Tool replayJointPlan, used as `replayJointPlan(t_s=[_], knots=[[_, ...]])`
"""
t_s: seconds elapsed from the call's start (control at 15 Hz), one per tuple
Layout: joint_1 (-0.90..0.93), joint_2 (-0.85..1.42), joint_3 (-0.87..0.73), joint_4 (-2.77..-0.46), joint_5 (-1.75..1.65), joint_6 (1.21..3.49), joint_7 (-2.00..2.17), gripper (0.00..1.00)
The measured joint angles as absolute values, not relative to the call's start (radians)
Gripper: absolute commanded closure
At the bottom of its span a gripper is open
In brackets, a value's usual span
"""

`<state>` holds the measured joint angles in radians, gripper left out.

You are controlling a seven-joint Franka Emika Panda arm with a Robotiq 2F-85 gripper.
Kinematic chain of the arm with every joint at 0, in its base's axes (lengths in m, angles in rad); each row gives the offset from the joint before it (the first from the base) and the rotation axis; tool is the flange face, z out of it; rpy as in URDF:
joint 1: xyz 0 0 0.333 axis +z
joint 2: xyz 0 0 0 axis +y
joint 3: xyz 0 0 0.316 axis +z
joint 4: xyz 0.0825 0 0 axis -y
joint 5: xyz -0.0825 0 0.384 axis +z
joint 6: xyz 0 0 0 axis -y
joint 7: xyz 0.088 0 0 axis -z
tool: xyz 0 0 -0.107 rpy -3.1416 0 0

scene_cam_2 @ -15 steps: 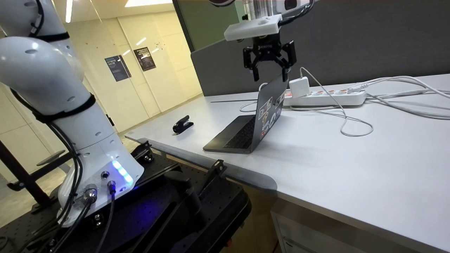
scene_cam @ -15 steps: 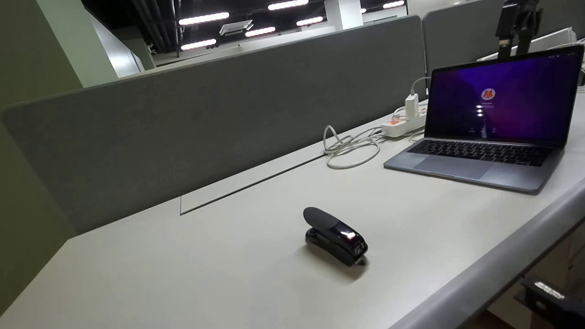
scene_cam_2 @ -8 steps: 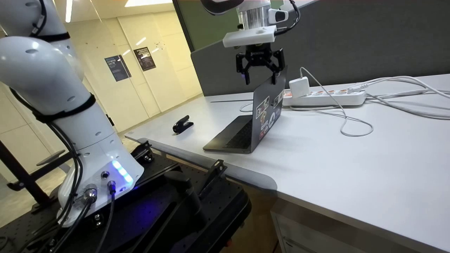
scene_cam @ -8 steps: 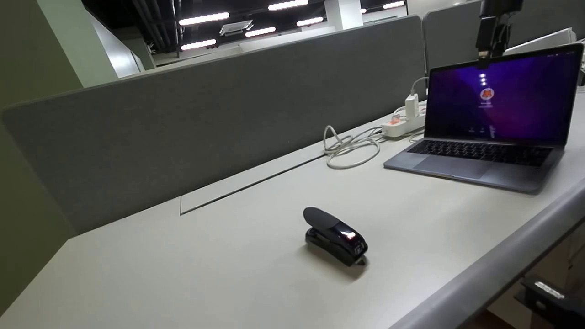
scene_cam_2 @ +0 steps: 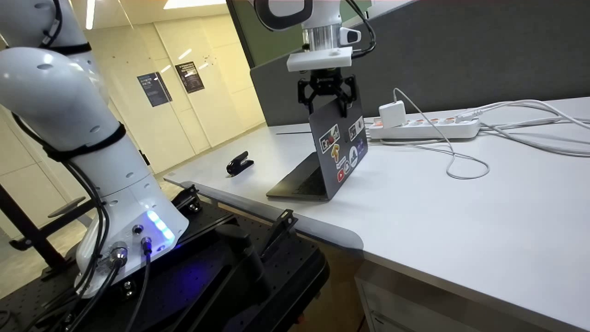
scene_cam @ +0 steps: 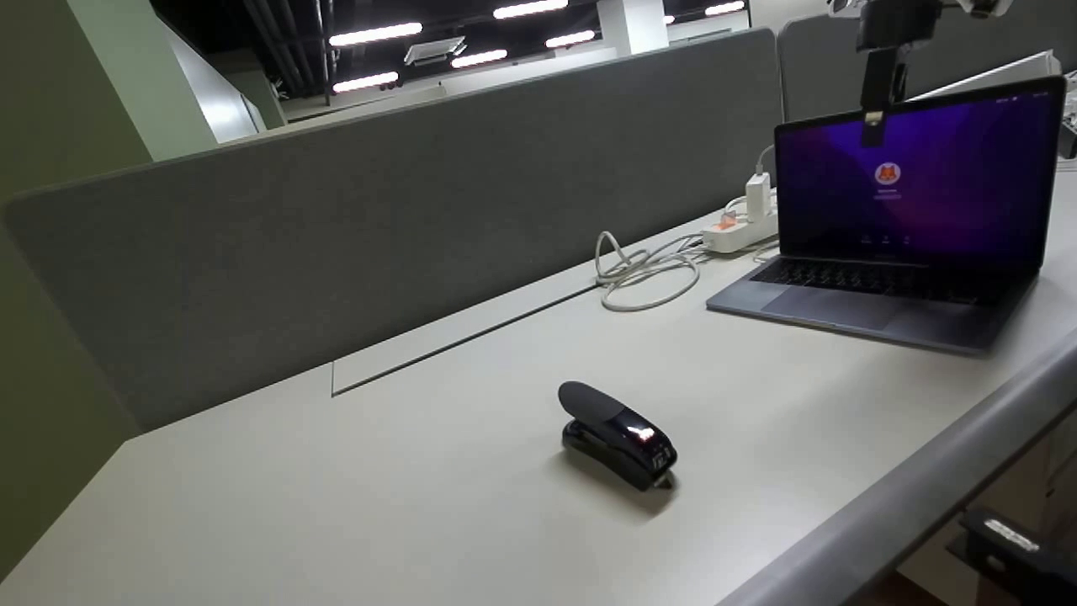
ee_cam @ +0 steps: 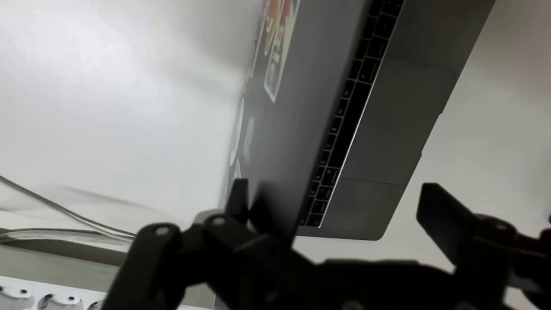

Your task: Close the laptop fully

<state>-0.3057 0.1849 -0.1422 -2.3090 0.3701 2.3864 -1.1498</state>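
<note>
The silver-grey laptop stands open on the desk in both exterior views (scene_cam: 951, 194) (scene_cam_2: 345, 138). Its screen shows purple wallpaper, and its stickered lid leans a little forward over the keyboard. My gripper (scene_cam_2: 327, 110) is open and straddles the lid's top edge. One finger is behind the lid, close against or touching it. The other finger hangs in front of the screen, apart from it, and shows in an exterior view (scene_cam: 873, 130). In the wrist view the fingers (ee_cam: 335, 198) are wide apart, with the lid (ee_cam: 297, 125) beside the left finger. The lid hides part of the keyboard there.
A black stapler (scene_cam: 618, 433) lies on the desk in front of the laptop. A white power strip (scene_cam_2: 424, 129) with a charger (scene_cam_2: 392, 114) and loose cables lies behind it. A grey partition (scene_cam: 471, 210) runs along the desk's back.
My gripper has moved lower and toward the laptop's keyboard side. The lid has swung forward with it, from leaning back to tilting over the keyboard. The laptop's base and the stapler have not moved.
</note>
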Motion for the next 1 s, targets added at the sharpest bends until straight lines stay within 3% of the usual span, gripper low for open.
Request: replayJointPlan(t_s=[1.0], knots=[[-0.141, 0.067, -0.057, -2.502, 0.373, 2.464, -1.205, 0.0]])
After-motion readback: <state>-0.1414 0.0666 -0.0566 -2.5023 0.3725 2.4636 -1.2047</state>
